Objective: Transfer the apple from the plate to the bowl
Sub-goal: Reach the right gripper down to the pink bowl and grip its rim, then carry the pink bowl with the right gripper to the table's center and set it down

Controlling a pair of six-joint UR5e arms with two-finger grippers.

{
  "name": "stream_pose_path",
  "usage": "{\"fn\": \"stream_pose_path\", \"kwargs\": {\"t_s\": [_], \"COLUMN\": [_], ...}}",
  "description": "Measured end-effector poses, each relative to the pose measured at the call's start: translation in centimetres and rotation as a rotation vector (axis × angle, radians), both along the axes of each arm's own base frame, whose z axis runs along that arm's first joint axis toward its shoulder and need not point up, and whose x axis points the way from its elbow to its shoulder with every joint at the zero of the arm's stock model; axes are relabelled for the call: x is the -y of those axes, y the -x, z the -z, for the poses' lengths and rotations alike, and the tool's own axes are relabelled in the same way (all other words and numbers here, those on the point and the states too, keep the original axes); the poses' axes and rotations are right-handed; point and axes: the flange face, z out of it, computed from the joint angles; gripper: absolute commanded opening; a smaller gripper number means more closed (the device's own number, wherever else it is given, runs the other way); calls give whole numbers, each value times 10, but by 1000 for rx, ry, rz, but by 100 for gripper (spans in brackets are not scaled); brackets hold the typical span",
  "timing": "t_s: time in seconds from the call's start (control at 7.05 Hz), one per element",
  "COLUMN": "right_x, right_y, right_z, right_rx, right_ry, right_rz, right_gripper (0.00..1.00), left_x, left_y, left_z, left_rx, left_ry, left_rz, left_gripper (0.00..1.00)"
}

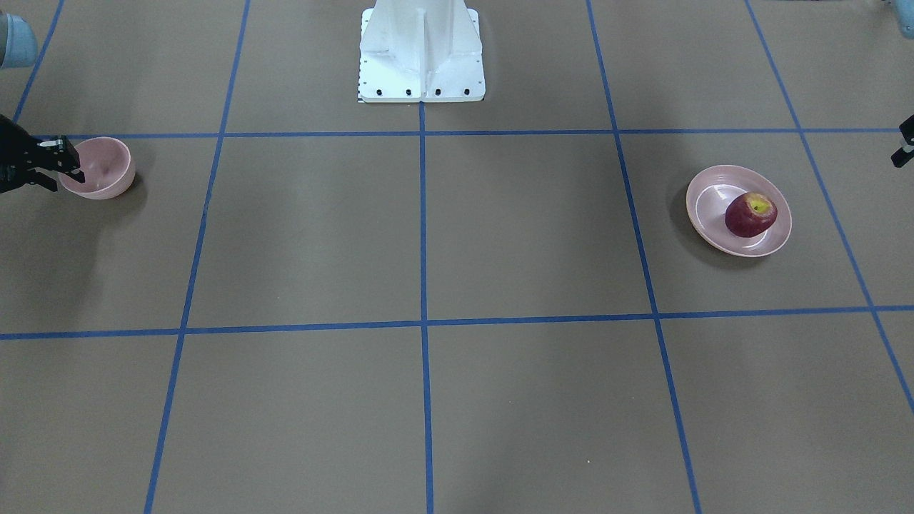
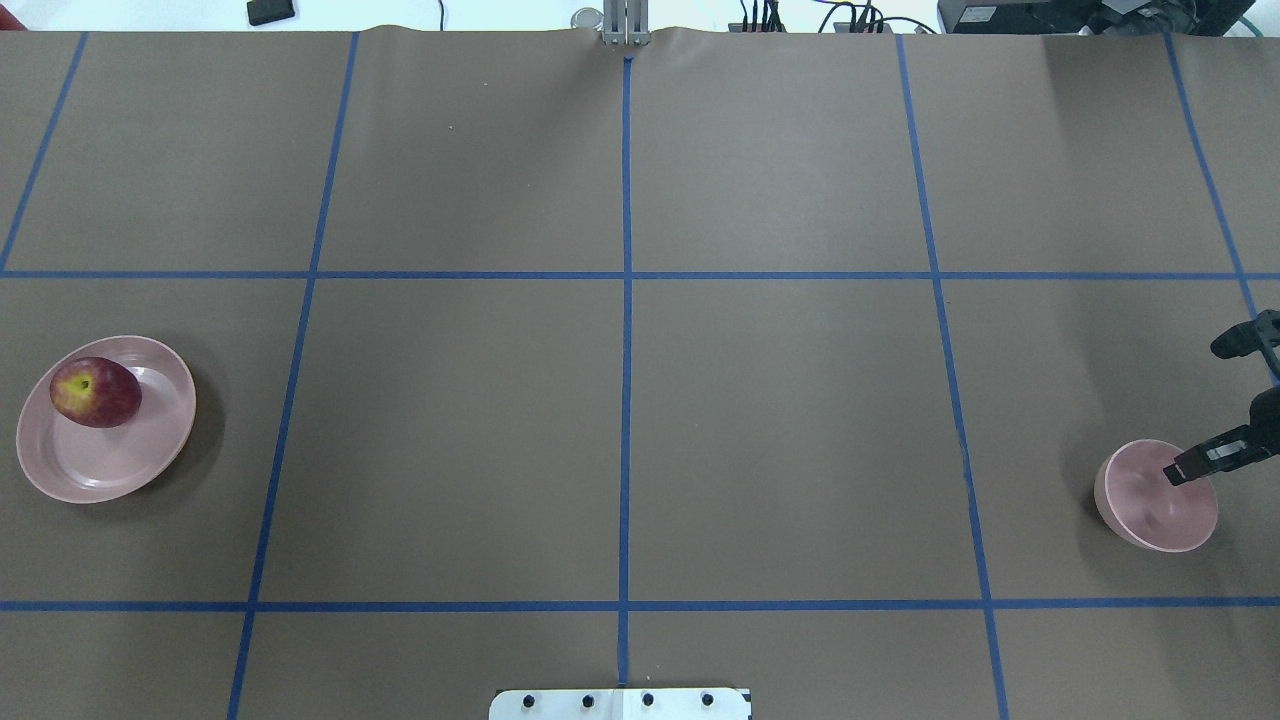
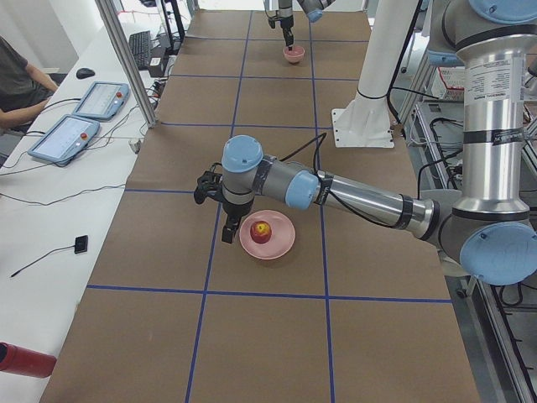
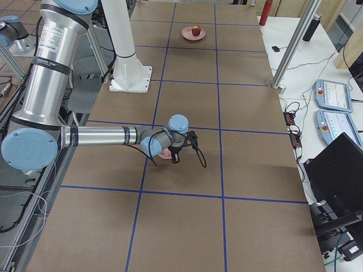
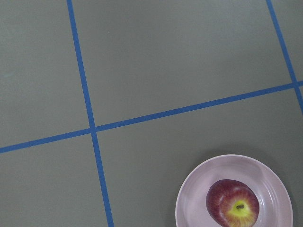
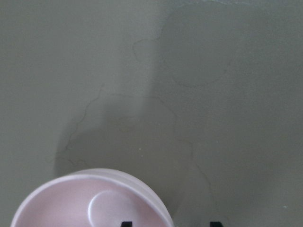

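Overhead exterior view, entry one: apple (image 2: pixel 96 392), dark red, yellow-green stem dimple facing up. It rests off-centre on the plate (image 2: pixel 110 465), toward the rim, where the shallow dish keeps it from rolling. It has not yet been lifted.

Plate: pale pink, wide, close to the left edge of the surface (image 2: pixel 780 430).

Bowl (image 2: pixel 1140 510): pale pink, deep, nothing in it, close to the right edge and well apart from the plate. That spread is likely why each arm attends one end.

Right hand (image 1: pixel 66 180): fingers parted, one tip inside the bowl and the other outside, straddling the wall unclosed. Contact cannot be told. It is probably set there to steady or shift the bowl.

Left hand (image 3: pixel 226 228): raised near the plate, not over the apple. How far open it is cannot be told.

Blue tape lines (image 2: pixel 626 400): a grid across the surface.
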Motion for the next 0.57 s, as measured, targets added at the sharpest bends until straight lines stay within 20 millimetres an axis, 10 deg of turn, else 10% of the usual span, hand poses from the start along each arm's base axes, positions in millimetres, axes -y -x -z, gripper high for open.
{"fn": "stream_pose_path", "kwargs": {"t_s": [0.57], "right_x": [2], "right_y": [-2], "right_z": [18], "right_rx": [51], "right_ry": [7], "right_rz": [2], "right_gripper": [0], "left_x": [-1], "left_y": [0], "left_z": [2], "left_rx": [-5], "left_ry": [-1], "left_rz": [-2], "left_gripper": [98]}}
